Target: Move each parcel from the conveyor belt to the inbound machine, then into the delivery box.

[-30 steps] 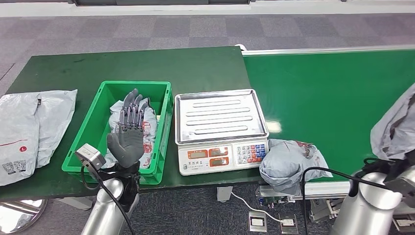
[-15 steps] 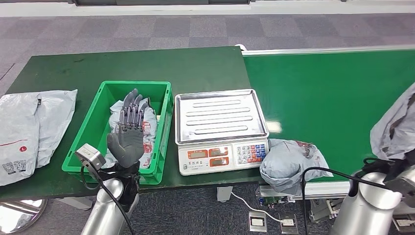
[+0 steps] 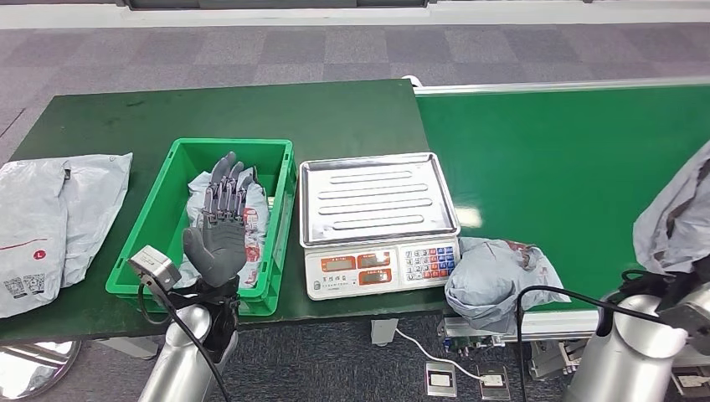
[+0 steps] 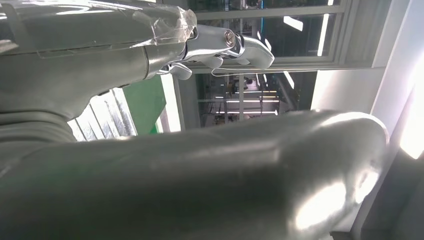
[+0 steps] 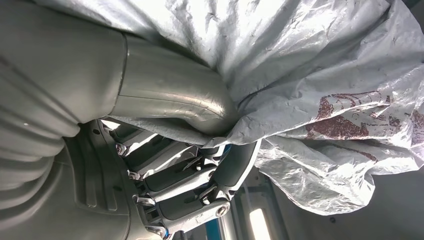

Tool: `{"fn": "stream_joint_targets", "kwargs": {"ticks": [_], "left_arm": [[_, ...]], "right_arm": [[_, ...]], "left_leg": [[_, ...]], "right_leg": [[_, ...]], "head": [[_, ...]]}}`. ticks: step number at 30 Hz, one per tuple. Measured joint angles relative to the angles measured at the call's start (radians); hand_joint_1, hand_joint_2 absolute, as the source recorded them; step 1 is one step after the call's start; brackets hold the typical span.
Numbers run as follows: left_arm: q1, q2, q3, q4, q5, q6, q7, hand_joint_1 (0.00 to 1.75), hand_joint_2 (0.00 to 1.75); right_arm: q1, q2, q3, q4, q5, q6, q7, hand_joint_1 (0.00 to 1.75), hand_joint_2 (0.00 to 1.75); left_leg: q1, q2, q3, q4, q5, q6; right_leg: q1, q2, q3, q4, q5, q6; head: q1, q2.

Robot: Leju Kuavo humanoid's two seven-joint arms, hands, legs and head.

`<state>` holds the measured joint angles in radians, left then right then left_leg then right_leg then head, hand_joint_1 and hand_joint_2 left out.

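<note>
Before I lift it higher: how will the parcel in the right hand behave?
Probably floppy: the grey parcel is crumpled film that sags around the right hand. Its glossy skin looks slippery, so it may creep. Likely light for its bulk.

Crumpled grey parcel [image 5: 320,75] in right hand [image 5: 190,150], above belt [image 3: 569,159].

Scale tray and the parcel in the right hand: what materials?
Scale tray: looks like stainless steel, brushed silver with raised ribs. Parcel that the right hand holds: thin grey plastic film, probably a poly mailer; it crinkles, shines, and lets light through.
</note>
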<state>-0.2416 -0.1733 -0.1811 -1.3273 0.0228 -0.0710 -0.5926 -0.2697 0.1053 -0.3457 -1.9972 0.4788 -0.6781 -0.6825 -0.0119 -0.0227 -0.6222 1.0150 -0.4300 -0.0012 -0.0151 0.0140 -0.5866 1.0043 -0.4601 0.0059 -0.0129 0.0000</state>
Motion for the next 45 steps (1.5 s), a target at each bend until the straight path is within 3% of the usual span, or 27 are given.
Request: {"fn": "stream_joint_targets", "kwargs": {"ticks": [2,6,7,9,11,18,31,36,45], "left_arm": [[-0.011,-0.002,-0.002,0.007,0.015,-0.006,0.014,0.00,0.00],[-0.070,-0.016,-0.030,0.045,0.040,-0.010,0.024,0.00,0.00],[-0.078,-0.018,-0.038,0.052,0.043,-0.010,0.024,0.00,0.00],[-0.085,-0.020,-0.047,0.062,0.049,-0.008,0.023,0.00,0.00],[-0.086,-0.015,-0.050,0.070,0.053,-0.003,0.023,0.00,0.00],[-0.085,-0.006,-0.050,0.089,0.055,0.003,0.021,0.00,0.00],[-0.086,-0.003,-0.052,0.103,0.064,0.005,0.012,0.00,0.00],[-0.085,-0.003,-0.053,0.102,0.064,0.005,0.012,0.00,0.00],[-0.085,-0.003,-0.053,0.102,0.064,0.005,0.012,0.00,0.00]], "right_arm": [[-0.069,-0.008,0.032,0.114,0.110,0.094,0.106,1.75,1.75],[-0.323,-0.017,0.293,0.774,0.560,0.566,0.594,1.75,1.75],[-0.345,-0.019,0.373,0.912,0.607,0.643,0.642,1.75,1.75],[-0.363,-0.024,0.487,1.114,0.610,0.677,0.638,1.75,1.75],[-0.390,-0.030,0.547,1.240,0.570,0.623,0.604,1.75,1.75],[-0.486,-0.048,0.650,1.453,0.545,0.583,0.590,1.75,1.75],[-0.515,-0.056,0.702,1.521,0.503,0.541,0.605,1.75,1.75],[-0.496,-0.060,0.709,1.522,0.442,0.407,0.499,1.75,1.75],[-0.486,-0.061,0.709,1.522,0.429,0.385,0.482,1.75,1.75]], "left_leg": [[0.000,0.003,-0.006,-0.001,-0.001,-0.001],[0.002,0.021,0.010,0.000,0.001,-0.002],[0.003,0.016,0.012,0.000,0.004,-0.001],[0.003,-0.004,0.005,0.001,0.013,-0.002],[0.004,-0.016,-0.002,0.000,0.017,-0.005],[0.005,-0.008,0.002,0.000,0.010,-0.004],[0.005,-0.007,0.007,0.001,0.010,-0.003],[0.004,-0.007,0.006,0.001,0.010,-0.003],[0.004,-0.005,0.006,0.000,0.009,-0.003]], "right_leg": [[0.001,0.003,0.001,0.001,0.001,0.000],[0.002,0.022,0.002,-0.001,0.006,-0.002],[0.002,0.016,0.002,-0.002,0.007,-0.001],[0.002,-0.002,-0.001,0.000,0.009,0.001],[0.003,-0.013,-0.004,0.001,0.008,0.000],[0.004,-0.006,-0.002,-0.002,0.006,-0.002],[0.004,-0.007,0.003,-0.003,0.006,-0.002],[0.003,-0.006,0.003,-0.003,0.007,-0.001],[0.004,-0.004,0.002,-0.003,0.006,-0.001]], "head": [[0.000,0.000],[0.000,0.000],[0.000,0.000],[0.000,0.000],[0.000,0.000],[0.000,0.000],[0.000,0.000],[0.000,0.000],[0.000,0.000]]}}
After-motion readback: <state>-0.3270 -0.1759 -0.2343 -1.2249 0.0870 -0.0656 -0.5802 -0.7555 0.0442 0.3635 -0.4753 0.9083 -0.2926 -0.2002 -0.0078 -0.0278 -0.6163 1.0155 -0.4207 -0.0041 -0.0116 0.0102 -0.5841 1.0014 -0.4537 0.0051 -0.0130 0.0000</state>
